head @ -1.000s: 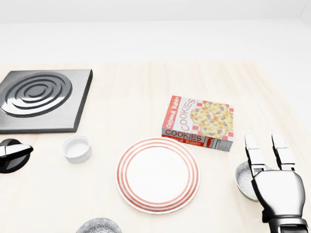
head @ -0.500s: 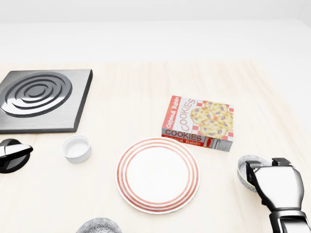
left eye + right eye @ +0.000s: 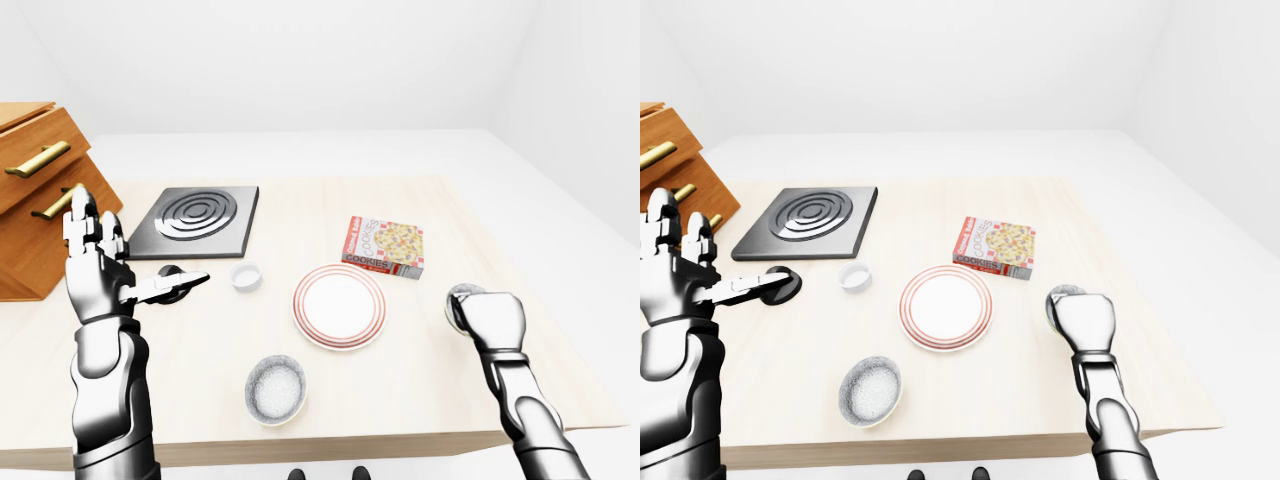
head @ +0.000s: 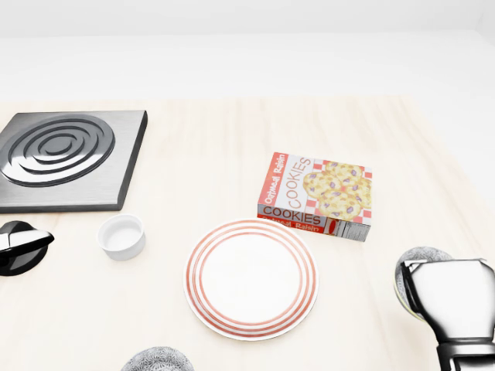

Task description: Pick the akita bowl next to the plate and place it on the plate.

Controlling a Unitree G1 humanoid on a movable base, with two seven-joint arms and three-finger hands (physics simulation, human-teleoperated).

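A speckled grey akita bowl (image 4: pixel 420 260) sits at the right of the red-ringed plate (image 4: pixel 251 278), showing its rounded outer side above my knuckles. My right hand (image 4: pixel 447 284) is shut on this bowl, with the fingers curled over its rim and hiding most of it. The plate holds nothing. In the left-eye view my left hand (image 3: pixel 110 268) is raised at the far left, open, with fingers spread and thumb pointing right, holding nothing. Whether the bowl still touches the table I cannot tell.
A cookies box (image 4: pixel 317 197) lies just above the plate's right side. A small white cup (image 4: pixel 121 236), a black knob (image 4: pixel 17 247) and a dark burner plate (image 4: pixel 66 154) are at left. A second speckled bowl (image 3: pixel 275 388) sits near the table's lower edge. Wooden drawers (image 3: pixel 35 190) stand far left.
My right hand's fingers went from stretched out over the bowl to curled shut round it. The bowl now shows its outer side and sits slightly further right. The left hand is still.
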